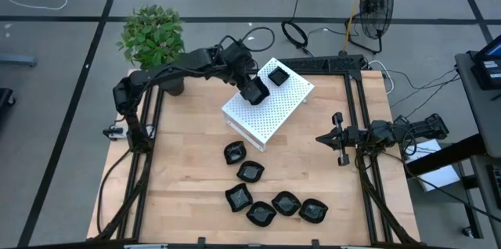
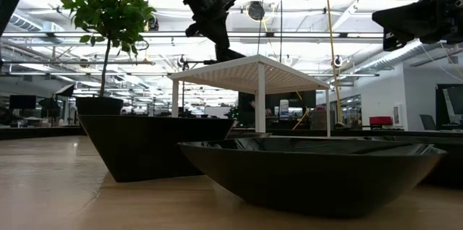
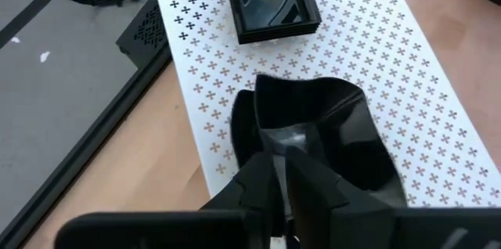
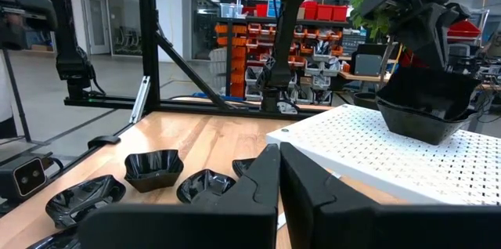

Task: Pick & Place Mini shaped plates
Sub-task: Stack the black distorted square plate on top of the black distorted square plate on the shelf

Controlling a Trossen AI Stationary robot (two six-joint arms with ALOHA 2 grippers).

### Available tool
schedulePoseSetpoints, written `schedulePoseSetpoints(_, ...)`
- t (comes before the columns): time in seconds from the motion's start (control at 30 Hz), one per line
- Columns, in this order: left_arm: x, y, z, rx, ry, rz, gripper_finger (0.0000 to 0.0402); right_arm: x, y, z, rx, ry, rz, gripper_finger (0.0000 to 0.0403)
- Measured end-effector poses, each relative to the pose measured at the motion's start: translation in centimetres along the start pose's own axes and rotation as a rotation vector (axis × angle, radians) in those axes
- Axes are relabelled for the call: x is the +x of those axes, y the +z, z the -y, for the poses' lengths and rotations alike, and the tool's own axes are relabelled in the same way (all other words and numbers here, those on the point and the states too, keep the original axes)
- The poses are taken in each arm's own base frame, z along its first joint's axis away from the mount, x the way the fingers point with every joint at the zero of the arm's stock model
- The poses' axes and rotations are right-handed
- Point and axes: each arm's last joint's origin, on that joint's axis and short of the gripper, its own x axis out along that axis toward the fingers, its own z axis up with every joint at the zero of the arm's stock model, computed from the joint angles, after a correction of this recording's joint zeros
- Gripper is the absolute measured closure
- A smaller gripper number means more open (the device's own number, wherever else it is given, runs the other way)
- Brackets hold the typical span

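The left gripper (image 1: 252,91) is clamped on a glossy black wavy-rimmed plate (image 3: 329,135), its dark fingers (image 3: 262,175) pinching the near rim, with the bowl spreading away beyond the fingertips, opening upward. This held plate rests on the white perforated box (image 1: 270,104), a flat-topped metal stand punched with small cross-shaped holes. It has no clear long axis; its petal-like rim flares unevenly. Past the fingertips, farther along the box top, sits a small square glossy black dish (image 3: 270,5), flat on the perforated surface, its edges roughly parallel to the box sides. Six more glossy black wavy plates (image 1: 266,194) lie in a loose cluster on the pale wooden table (image 1: 188,171), all upright. The right gripper (image 1: 338,138) waits at the table's right edge, fingers nearly closed and holding nothing.
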Motion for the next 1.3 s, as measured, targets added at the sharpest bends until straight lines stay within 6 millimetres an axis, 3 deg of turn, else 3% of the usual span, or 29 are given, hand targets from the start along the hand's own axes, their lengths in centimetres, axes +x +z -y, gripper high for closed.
schedulePoseSetpoints(0.37,0.0,0.0,-0.1,0.010,0.047,0.008,0.0348,0.0,0.0,0.0,0.000,0.000,0.000,0.0403)
schedulePoseSetpoints(0.53,-1.0,-0.9,1.3,0.167,0.020,-0.055,0.0339,0.0,0.0,0.0,0.000,0.000,0.000,0.0403)
schedulePoseSetpoints(0.67,-1.9,-3.1,4.6,0.224,-0.008,-0.194,0.0331,0.0,0.0,0.0,0.000,0.000,0.000,0.0403)
schedulePoseSetpoints(0.8,-3.1,-5.8,9.4,0.237,0.075,-0.253,0.0308,0.0,0.0,0.0,0.000,0.000,0.000,0.0403)
schedulePoseSetpoints(1.1,-6.6,-12.1,19.7,0.038,0.020,-0.231,0.0194,0.0,0.0,0.0,0.000,0.000,0.000,0.0403)
schedulePoseSetpoints(1.2,-6.6,-14.7,22.7,0.016,0.008,-0.260,0.0172,0.0,0.0,0.0,0.000,0.000,0.000,0.0403)
schedulePoseSetpoints(1.3,-5.0,-17.0,25.2,0.025,0.012,-0.290,0.0164,0.0,0.0,0.0,0.000,0.000,0.000,0.0403)
